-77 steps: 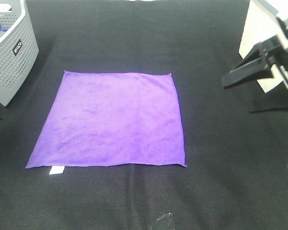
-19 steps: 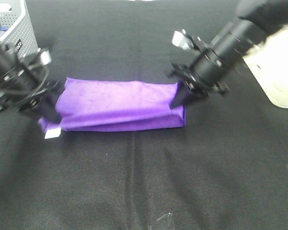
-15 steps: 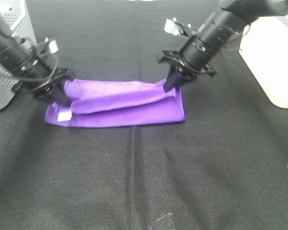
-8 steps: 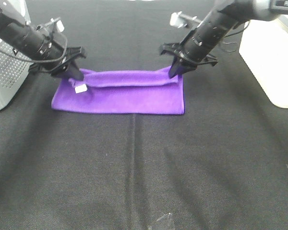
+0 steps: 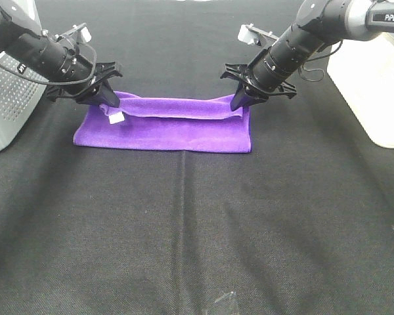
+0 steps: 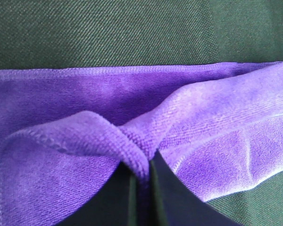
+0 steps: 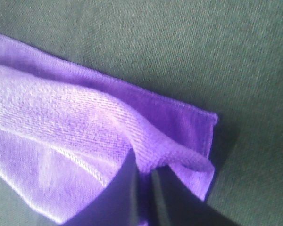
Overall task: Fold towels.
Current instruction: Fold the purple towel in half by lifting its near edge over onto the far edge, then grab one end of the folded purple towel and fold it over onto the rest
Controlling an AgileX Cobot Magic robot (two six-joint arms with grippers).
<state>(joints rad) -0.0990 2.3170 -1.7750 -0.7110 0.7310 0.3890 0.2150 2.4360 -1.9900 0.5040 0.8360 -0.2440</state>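
Note:
The purple towel lies folded over itself on the black table, its upper layer held up along the far edge. My left gripper is shut on the towel's left corner, where the white tag hangs. My right gripper is shut on the right corner. In the left wrist view the fingers pinch a bunched fold of towel. In the right wrist view the fingers pinch a hemmed corner of towel.
A grey perforated basket stands at the far left, just beside the left arm. A white bin stands at the right edge. The black cloth table stretches toward the front.
Both grippers have carried the towel's near edge up and over to the far edge, folding it in half. In the last half second they moved slightly farther back.

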